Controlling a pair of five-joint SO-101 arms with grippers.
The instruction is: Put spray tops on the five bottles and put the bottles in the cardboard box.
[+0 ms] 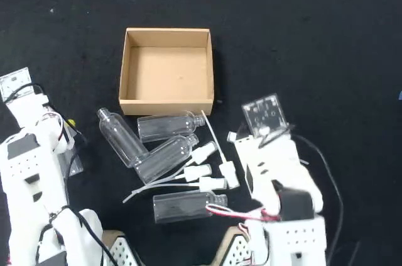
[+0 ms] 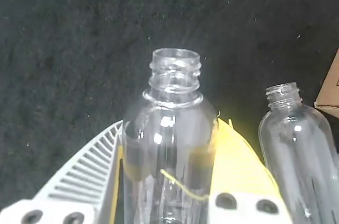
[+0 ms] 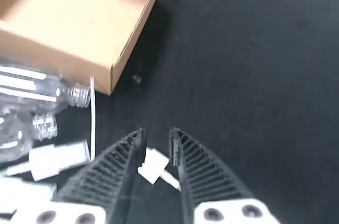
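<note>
My left gripper [image 2: 170,128] is shut on a clear, uncapped bottle [image 2: 172,144], its open neck pointing away from the wrist. In the high view this gripper [image 1: 68,143] sits at the table's left. A second clear bottle [image 2: 296,144] lies just beside it. Three more bottles [image 1: 166,126] [image 1: 164,158] [image 1: 188,206] lie in front of the cardboard box [image 1: 129,68]. White spray tops [image 1: 204,151] [image 1: 210,183] lie among them. My right gripper [image 3: 157,138] is nearly closed and empty above a small white spray top [image 3: 152,164], right of the pile [image 1: 233,137].
The box [image 3: 127,49] is open and has nothing inside. One spray top [image 1: 227,171] has a long dip tube running toward the box corner. Black cloth covers the table, with free room to the right and behind the box.
</note>
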